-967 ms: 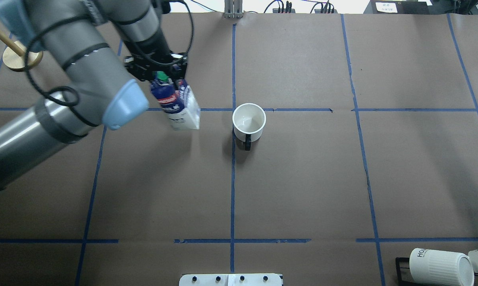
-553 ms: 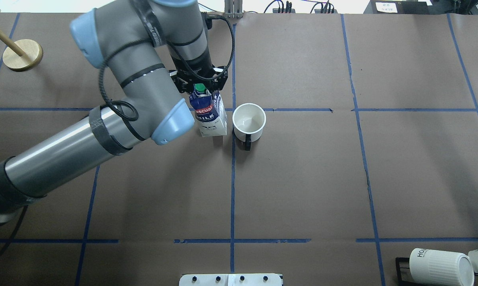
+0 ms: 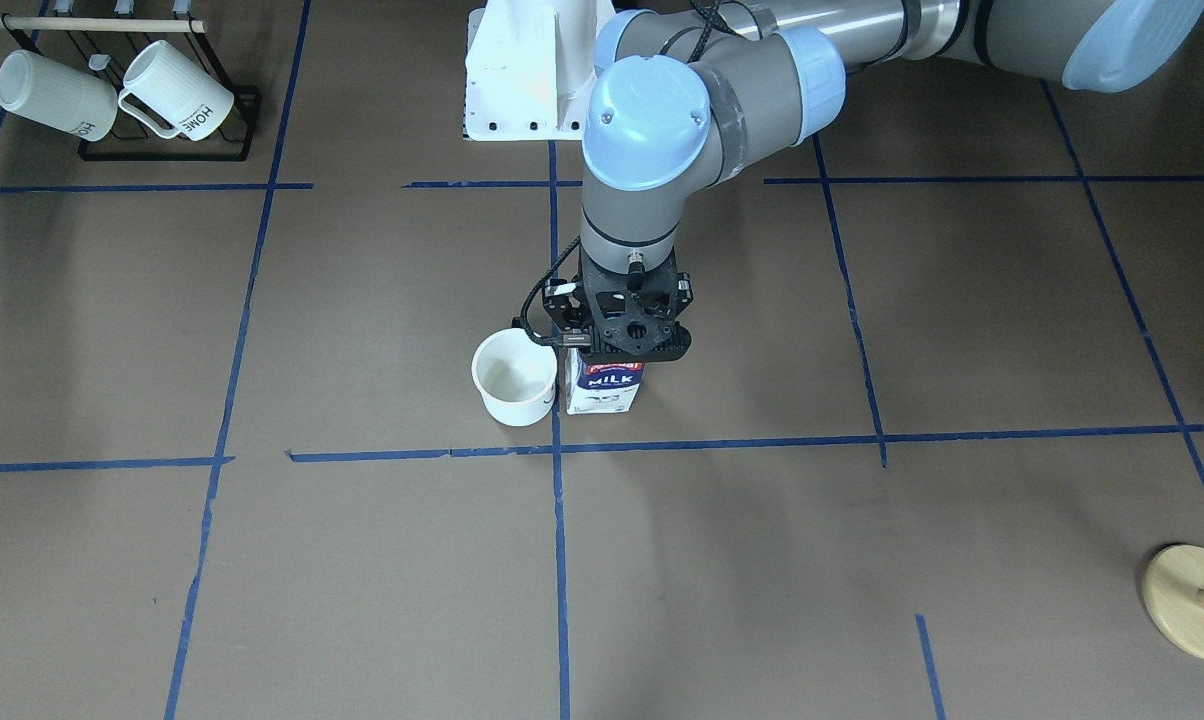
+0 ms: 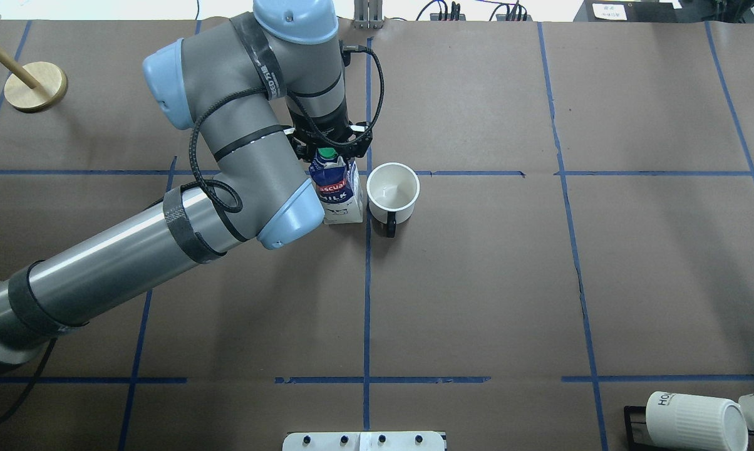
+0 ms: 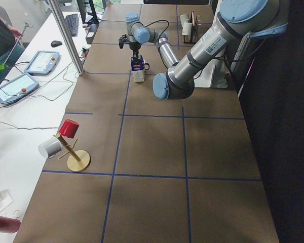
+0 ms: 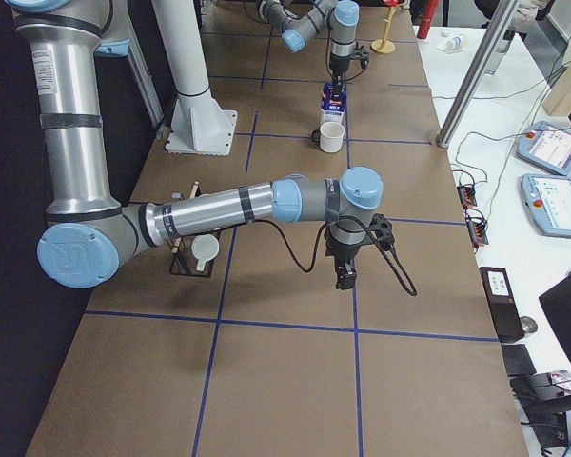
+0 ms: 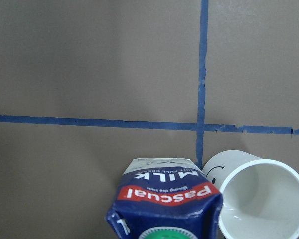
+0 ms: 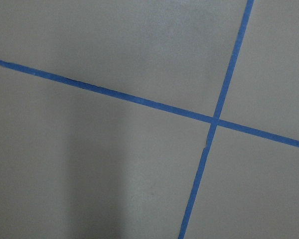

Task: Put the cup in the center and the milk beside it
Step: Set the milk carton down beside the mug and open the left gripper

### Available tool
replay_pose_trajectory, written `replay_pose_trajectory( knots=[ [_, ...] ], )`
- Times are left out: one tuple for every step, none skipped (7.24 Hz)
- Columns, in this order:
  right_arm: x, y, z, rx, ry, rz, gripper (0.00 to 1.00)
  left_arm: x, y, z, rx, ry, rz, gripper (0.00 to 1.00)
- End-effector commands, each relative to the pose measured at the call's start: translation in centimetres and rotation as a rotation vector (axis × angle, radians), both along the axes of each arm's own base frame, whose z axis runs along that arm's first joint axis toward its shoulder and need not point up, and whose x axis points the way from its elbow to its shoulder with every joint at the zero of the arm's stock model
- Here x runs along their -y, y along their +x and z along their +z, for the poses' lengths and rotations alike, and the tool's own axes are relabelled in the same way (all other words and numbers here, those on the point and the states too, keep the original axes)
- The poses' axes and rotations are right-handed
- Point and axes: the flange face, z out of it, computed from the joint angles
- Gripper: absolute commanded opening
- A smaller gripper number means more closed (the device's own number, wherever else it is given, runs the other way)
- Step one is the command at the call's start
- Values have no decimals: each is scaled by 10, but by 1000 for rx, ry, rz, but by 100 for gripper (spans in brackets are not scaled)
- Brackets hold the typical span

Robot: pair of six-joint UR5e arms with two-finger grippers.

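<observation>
The white cup (image 4: 392,191) stands upright by the blue tape crossing (image 7: 200,127) of the center, handle towards the robot; its smiley face shows in the left wrist view (image 7: 217,172). The blue and white milk carton (image 4: 339,194) stands upright right beside it on the robot's left, a narrow gap between them (image 3: 602,388). My left gripper (image 4: 330,152) is shut on the carton's top from above. I cannot tell whether the carton's base touches the table. My right gripper (image 6: 345,276) hangs over bare table far from both; I cannot tell whether it is open or shut.
A black rack with ribbed "HOME" mugs (image 3: 112,95) sits at the table's near right corner (image 4: 690,419). A wooden mug stand (image 4: 36,84) holding a red cup (image 5: 69,128) stands far left. The white robot base (image 3: 527,70) is at the near edge.
My left arm has carried the milk carton to the right, from well left of the cup to right beside it, and brought it upright. The cup has not moved.
</observation>
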Motion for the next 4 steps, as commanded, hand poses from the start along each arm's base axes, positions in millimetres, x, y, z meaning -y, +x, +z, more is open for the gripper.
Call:
replay_pose_trajectory(
  knots=[
    [-1,0,1,0,-2,0,100,-2,2,1,5,9,-2,99],
    [-1,0,1,0,-2,0,100,-2,1,-1,3,17,-4,100],
    [-1,0,1,0,-2,0,100,-4,-5,-8,-9,36,-2,100],
    [0,-1,0,0,-1,-2,100,-5,-20,-20,-27,57,1,100]
  ],
)
